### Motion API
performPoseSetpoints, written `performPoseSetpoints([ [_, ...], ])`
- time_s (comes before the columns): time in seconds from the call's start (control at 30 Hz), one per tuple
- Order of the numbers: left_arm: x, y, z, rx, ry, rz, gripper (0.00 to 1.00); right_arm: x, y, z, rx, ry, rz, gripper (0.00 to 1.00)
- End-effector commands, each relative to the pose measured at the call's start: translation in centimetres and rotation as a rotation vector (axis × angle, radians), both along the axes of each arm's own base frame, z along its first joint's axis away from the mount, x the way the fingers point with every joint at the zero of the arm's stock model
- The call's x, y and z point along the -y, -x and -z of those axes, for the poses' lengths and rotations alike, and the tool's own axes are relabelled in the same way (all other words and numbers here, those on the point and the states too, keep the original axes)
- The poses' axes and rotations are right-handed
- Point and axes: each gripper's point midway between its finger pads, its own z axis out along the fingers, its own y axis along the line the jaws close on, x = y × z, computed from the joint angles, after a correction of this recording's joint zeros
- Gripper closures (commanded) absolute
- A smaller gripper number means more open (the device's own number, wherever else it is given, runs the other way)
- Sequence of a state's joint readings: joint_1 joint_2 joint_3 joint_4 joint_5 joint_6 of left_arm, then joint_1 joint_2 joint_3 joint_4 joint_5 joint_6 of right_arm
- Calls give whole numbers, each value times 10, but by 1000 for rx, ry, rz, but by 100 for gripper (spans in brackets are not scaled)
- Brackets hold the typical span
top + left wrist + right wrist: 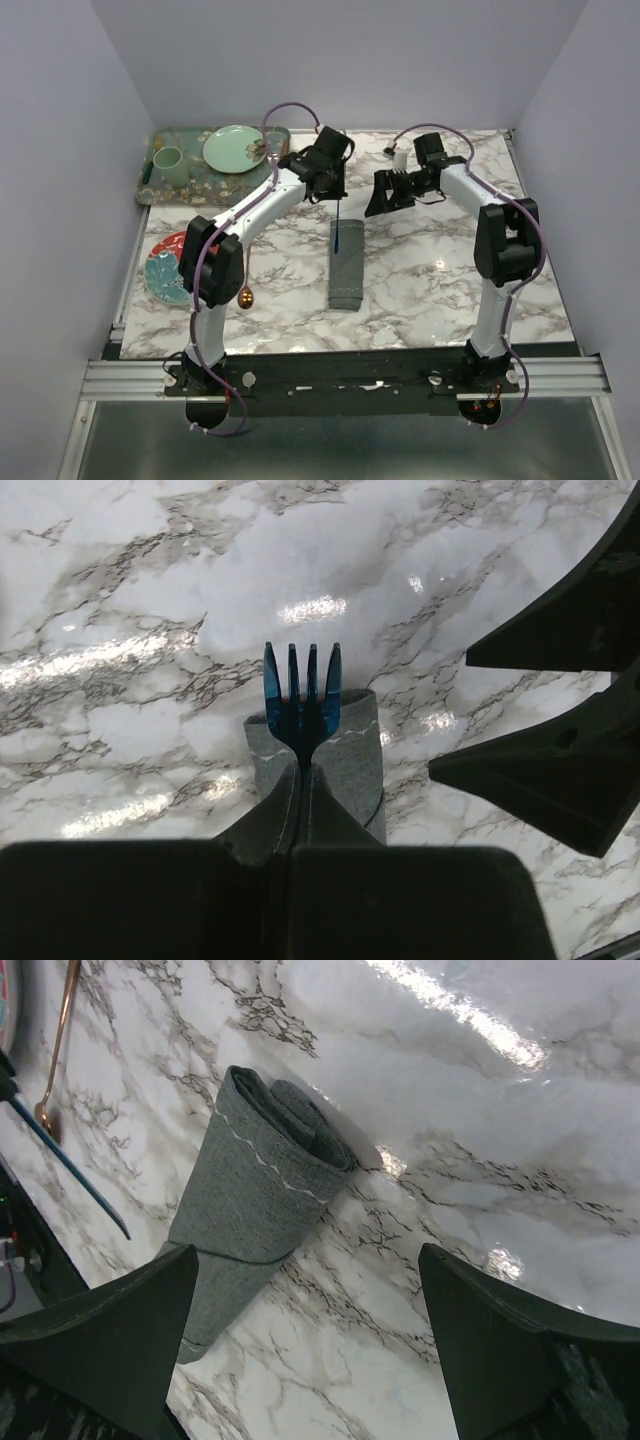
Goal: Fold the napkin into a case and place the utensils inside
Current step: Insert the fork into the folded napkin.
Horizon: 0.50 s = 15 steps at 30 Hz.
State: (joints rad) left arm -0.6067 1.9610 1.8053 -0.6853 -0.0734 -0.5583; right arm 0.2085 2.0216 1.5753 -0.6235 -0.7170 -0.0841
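Observation:
The napkin lies folded as a narrow dark grey case in the middle of the table. In the right wrist view the case shows its open mouth at the far end. My left gripper is shut on the blue fork, which hangs tines down over the case's far end. From the left wrist, the fork sticks out of my left gripper above the case. My right gripper stands open just right of the case's far end, holding nothing. The copper spoon lies at the left, partly behind the left arm.
A patterned green tray at the back left holds a green plate and a cup. A red and teal plate sits at the left edge. The right gripper's fingers are close to the fork on its right.

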Motion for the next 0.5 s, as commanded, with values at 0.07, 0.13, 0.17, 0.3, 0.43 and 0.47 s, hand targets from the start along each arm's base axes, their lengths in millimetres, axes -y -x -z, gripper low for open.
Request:
performPoseSetpoints([
  [0.07, 12, -22, 14, 27, -51, -13, 100, -17, -2, 13, -66, -93, -9, 3],
  [0.13, 19, -22, 18, 22, -49, 2, 100, -17, -2, 21, -87, -95, -5, 5],
  [0.17, 22, -22, 22, 8, -45, 9, 100, -18, -1, 22, -92, -101, -4, 5],
  [0.3, 29, -14, 37, -53, -41, 28, 100, -20, 1, 33, -130, -109, 17, 6],
  [0.43, 28, -2, 53, -117, -40, 34, 100, -22, 5, 41, -165, -131, 23, 9],
  [0.47, 26, 2, 58, -134, -44, 35, 100, -23, 6, 41, -174, -137, 25, 9],
])
